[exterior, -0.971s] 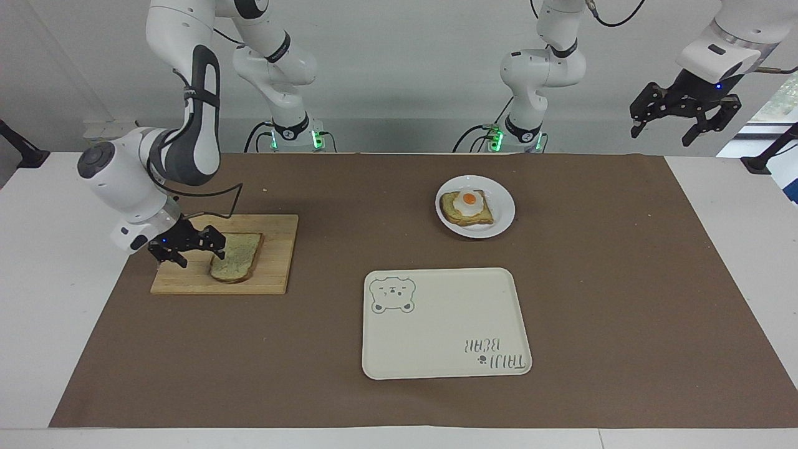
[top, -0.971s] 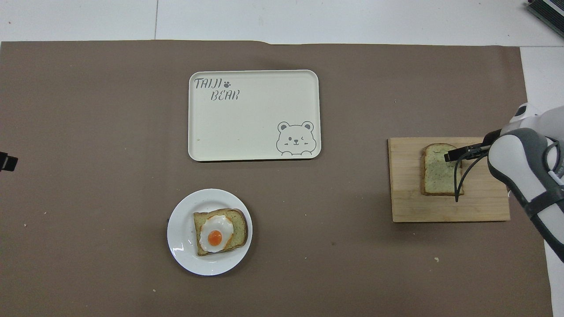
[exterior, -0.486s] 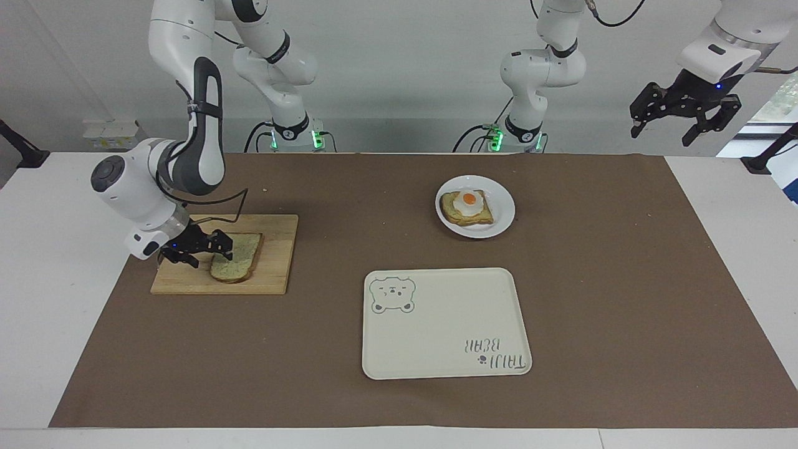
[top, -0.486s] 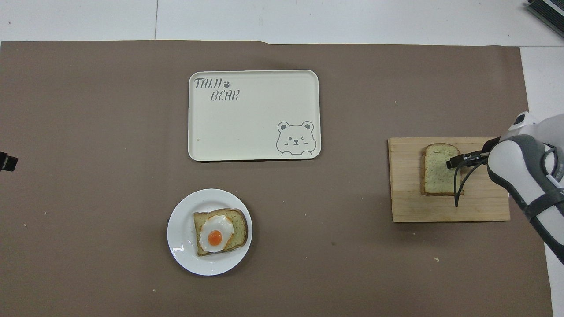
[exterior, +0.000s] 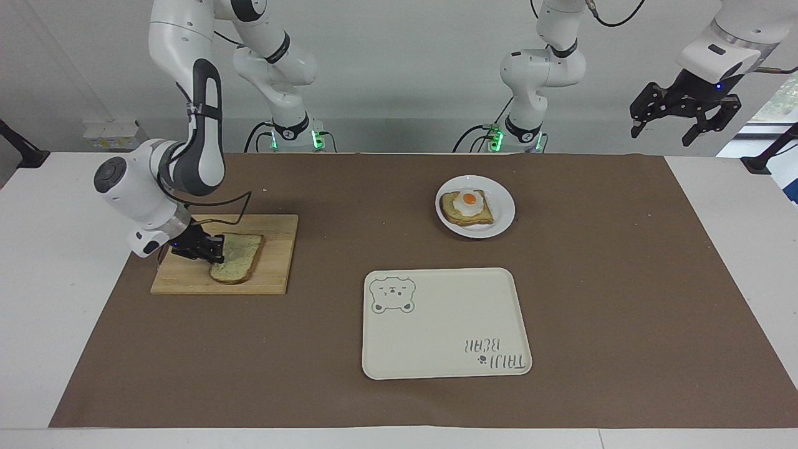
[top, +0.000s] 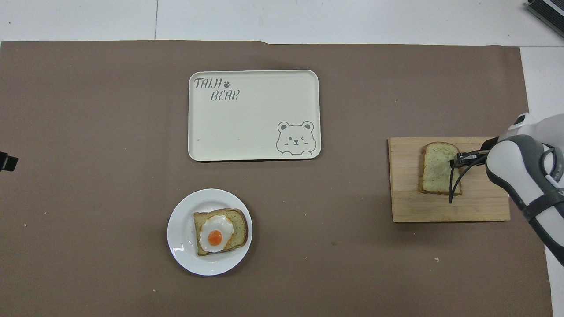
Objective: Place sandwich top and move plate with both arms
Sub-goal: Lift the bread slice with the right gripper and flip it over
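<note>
Only the facing view shows the whole left gripper [exterior: 684,121], spread wide, waiting high off the left arm's end of the table. The right gripper [exterior: 214,255] pinches the edge of the bread slice [exterior: 238,264] on the one cutting board [exterior: 274,254]. One plate [exterior: 502,215] with egg toast [exterior: 467,206] and one tray [exterior: 436,330] lie well toward the left arm's end from the board.
</note>
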You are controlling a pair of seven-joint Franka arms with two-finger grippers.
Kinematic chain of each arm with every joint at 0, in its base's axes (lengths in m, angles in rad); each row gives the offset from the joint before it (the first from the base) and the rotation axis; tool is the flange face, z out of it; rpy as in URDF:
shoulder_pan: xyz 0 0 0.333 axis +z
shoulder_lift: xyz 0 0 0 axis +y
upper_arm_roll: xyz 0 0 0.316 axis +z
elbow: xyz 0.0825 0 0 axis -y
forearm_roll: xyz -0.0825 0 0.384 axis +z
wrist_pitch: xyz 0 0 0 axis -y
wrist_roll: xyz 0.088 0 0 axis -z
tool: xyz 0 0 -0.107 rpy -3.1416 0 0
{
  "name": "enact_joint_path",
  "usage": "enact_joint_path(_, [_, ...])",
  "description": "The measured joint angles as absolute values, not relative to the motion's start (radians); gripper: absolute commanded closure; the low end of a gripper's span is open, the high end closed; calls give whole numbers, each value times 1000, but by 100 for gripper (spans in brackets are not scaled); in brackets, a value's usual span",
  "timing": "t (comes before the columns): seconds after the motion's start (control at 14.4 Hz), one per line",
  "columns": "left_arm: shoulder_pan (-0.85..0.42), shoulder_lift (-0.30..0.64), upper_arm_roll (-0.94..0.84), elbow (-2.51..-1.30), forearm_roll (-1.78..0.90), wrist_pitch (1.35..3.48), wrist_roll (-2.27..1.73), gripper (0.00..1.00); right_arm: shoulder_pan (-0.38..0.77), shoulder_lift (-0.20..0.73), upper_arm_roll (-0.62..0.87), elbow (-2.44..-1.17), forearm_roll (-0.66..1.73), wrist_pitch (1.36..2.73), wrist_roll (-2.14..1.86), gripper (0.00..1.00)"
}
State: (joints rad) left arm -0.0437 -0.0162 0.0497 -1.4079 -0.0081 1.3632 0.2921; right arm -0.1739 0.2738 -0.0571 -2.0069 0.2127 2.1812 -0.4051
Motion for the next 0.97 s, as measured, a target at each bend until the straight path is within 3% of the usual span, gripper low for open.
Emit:
enact_joint_path(0.62, [-44,-16,50,-1408,-8,1363,292,0,-162,242,-42,-1896,211,2028,-405,100])
enact_joint_path(0.97, [-44,-16,50,-1408,-8,1363,292,0,-162,221,-41,-1813,211,1866,-407,100])
